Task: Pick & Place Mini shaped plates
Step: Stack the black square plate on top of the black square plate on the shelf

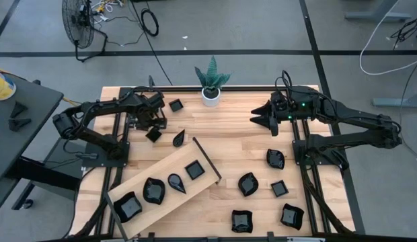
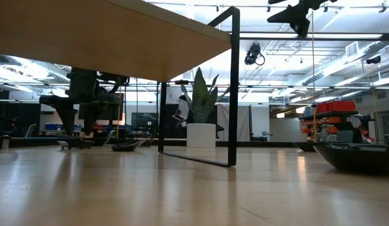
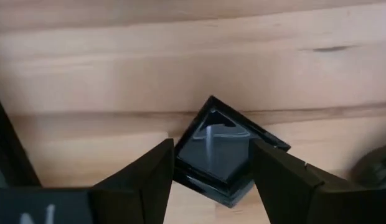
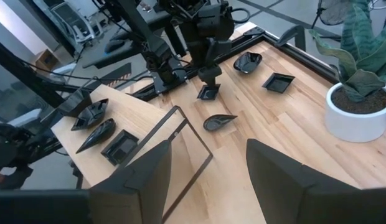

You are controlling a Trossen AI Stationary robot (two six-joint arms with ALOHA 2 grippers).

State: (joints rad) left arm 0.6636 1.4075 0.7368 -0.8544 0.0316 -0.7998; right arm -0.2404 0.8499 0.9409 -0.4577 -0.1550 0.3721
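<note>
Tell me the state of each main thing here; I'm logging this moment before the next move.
Left hand: fingers either side of a small square plate, plate flat on the table.
Right hand: open, empty, raised off the table.
Raised board: carries four black plates.
Potted plant: upright.

From above, my left end effector [image 1: 153, 129] covers part of the square plate [image 1: 153, 134] under it, so I cannot tell there whether my fingers touch it. In my left wrist view that plate [image 3: 221, 152] runs under both fingers, its lower corner in view, and a dark rounded thing [image 3: 376, 168] is cut off at the edge. At bench level the raised wooden board [image 2: 100, 34] overflows the frame.
</note>
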